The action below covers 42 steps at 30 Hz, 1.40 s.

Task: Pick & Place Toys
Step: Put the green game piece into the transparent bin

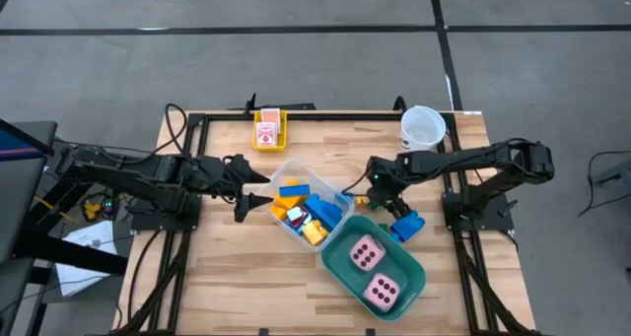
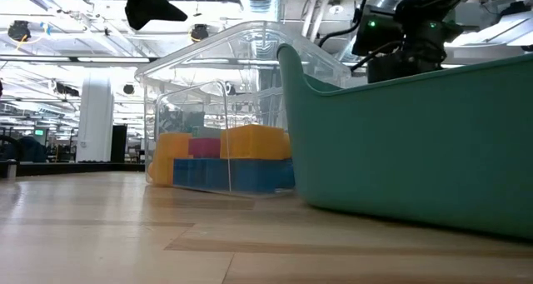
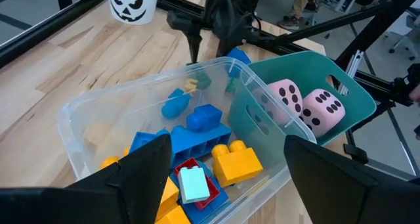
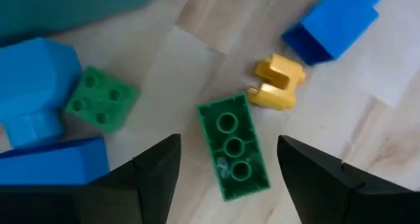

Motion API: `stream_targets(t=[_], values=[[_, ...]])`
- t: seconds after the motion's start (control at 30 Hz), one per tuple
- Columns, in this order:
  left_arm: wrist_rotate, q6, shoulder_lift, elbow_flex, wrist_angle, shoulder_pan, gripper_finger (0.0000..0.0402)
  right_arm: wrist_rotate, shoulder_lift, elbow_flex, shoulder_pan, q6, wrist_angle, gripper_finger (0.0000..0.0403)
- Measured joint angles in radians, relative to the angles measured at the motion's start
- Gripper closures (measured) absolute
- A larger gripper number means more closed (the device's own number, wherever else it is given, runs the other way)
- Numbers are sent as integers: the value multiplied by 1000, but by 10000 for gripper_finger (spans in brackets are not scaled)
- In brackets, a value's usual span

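High view: left claw (image 1: 258, 200) at the near-left edge of the clear plastic bin (image 1: 283, 168), fingers spread wide, nothing between them. Inside the bin, a heap of blue, yellow and red plastic bricks (image 1: 306, 215). Right claw (image 1: 383, 204) low over the wooden table (image 1: 227, 267), just right of the bin and above the rim of the teal plastic tub (image 1: 414, 275), fingers parted and empty. Two pink dark-dotted dice (image 1: 367, 253) resting in the tub, side by side. Yellow holder with pink-white cards (image 1: 267, 131) at the far edge, well apart from both arms (white cup (image 1: 422, 127) at the far right corner). Right wrist view: directly between the fingers, a long green three-stud brick (image 4: 233, 148) flat on the wood, untouched, with a small square green brick (image 4: 101, 98), a yellow piece (image 4: 277, 83) and blue bricks (image 4: 333, 22) scattered nearby
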<state>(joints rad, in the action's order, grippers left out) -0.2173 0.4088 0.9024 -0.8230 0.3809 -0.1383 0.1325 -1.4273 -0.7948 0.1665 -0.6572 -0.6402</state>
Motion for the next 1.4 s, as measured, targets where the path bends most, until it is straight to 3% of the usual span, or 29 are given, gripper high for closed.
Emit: stream_targets(t=[0.13,0.43,0.73,0.8,0.97,1.13,1.4], values=[[0,0,0,0,0,0,112,17,-5,3,2,-43,9,160],[0,-6,0,0,-3,0,112,3,-143,30,-3,-69,92,187],[4,-7,0,0,-5,0,112,0,-174,27,-1,14,111,270],[4,-7,0,0,-5,0,112,-6,-167,28,-1,52,101,273],[4,-7,0,0,-4,0,112,-72,-107,31,17,152,3,273],[3,-11,0,0,-4,0,112,-80,33,31,79,258,-66,273],[0,-17,0,0,-4,0,112,32,222,-74,213,548,-32,273]])
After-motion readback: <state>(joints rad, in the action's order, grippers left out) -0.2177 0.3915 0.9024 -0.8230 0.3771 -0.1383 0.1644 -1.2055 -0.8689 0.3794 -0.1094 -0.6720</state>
